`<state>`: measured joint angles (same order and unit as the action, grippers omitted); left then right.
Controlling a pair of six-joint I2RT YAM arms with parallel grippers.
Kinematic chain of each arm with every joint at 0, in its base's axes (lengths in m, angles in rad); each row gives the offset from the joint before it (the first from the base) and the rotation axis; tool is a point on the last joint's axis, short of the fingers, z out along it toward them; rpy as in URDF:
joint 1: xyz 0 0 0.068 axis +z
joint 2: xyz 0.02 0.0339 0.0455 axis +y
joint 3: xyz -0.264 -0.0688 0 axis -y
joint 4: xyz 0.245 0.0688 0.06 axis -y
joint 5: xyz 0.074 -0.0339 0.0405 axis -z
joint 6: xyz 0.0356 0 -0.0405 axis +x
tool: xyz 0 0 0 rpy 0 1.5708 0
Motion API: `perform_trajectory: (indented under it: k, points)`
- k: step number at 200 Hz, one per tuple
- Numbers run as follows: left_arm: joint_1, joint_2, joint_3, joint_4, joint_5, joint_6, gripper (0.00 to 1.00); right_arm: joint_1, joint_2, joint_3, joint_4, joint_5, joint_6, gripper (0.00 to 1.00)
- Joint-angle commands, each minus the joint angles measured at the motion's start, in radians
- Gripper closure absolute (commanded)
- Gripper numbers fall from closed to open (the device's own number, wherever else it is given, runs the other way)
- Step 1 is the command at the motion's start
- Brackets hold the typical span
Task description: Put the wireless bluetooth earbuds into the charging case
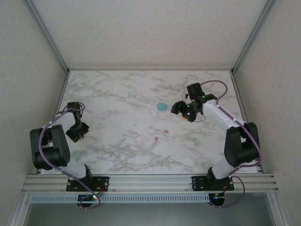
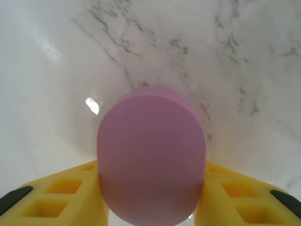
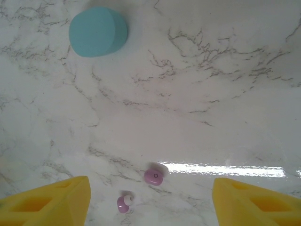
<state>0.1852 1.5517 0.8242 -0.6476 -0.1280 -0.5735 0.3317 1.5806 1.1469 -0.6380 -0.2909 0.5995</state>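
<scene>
Upper pink-purple earbud (image 3: 154, 175) and lower pink-purple earbud (image 3: 124, 203): both lie loose on the marble table (image 3: 225, 94), low centre of the right wrist view. They are close together, not touching, and neither sits in a case. In the top view the pair lies a little right of centre and below it. Two paler buds (image 1: 195, 141) lie side by side further right, near the right arm. They could be teal or green, too small to tell.

Teal charging case (image 3: 98, 32): upper left of the right wrist view, a rounded puck flat on the marble, well apart from the pink-purple pair. Lid state cannot be told.

Pink-purple charging case (image 2: 151, 155): centre of the left wrist view, an oval with its smooth face toward the camera. The left gripper (image 2: 151, 193) is clamped on it, yellow fingers (image 2: 61, 195) pressed against both sides of its lower half.

Right gripper (image 3: 150, 197): released, grasping nothing. Its yellow fingers sit spread wide in the two lower corners of the right wrist view. The pink-purple pair shows in the gap between them, untouched.

In the top view the left arm sits at the left edge at mid-height. The right arm's wrist is upper right of centre, just right of the teal case. A pale green rounded shape (image 1: 76, 154) lies beside the left arm at lower left, identity unclear.
</scene>
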Motion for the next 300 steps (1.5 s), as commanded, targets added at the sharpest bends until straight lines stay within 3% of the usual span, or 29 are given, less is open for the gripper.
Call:
perform_trajectory:
  k: [1,44,117,184,259,274,300]
  points:
    - [-0.029,-0.011,0.008,0.001,0.073,0.035,0.56,-0.001,-0.046,-0.025,0.009,0.01,0.016,0.3]
    - [-0.137,0.03,0.066,0.013,0.123,0.078,0.56,-0.002,-0.076,-0.069,0.02,0.028,0.017,0.3]
    - [-0.452,0.168,0.235,0.012,0.17,0.147,0.56,-0.002,-0.111,-0.124,0.029,0.058,0.015,0.29]
    - [-0.731,0.258,0.365,-0.011,0.193,0.402,0.57,-0.003,-0.135,-0.145,0.03,0.084,0.02,0.29]
    - [-0.876,0.398,0.483,-0.085,0.165,0.624,0.55,-0.005,-0.173,-0.172,0.025,0.119,0.031,0.29]
    - [-0.877,0.404,0.491,-0.092,0.157,0.64,0.51,-0.005,-0.175,-0.177,0.026,0.119,0.034,0.29]
    - [-0.874,0.356,0.474,-0.079,0.119,0.651,0.35,-0.005,-0.174,-0.179,0.038,0.089,0.042,0.29]
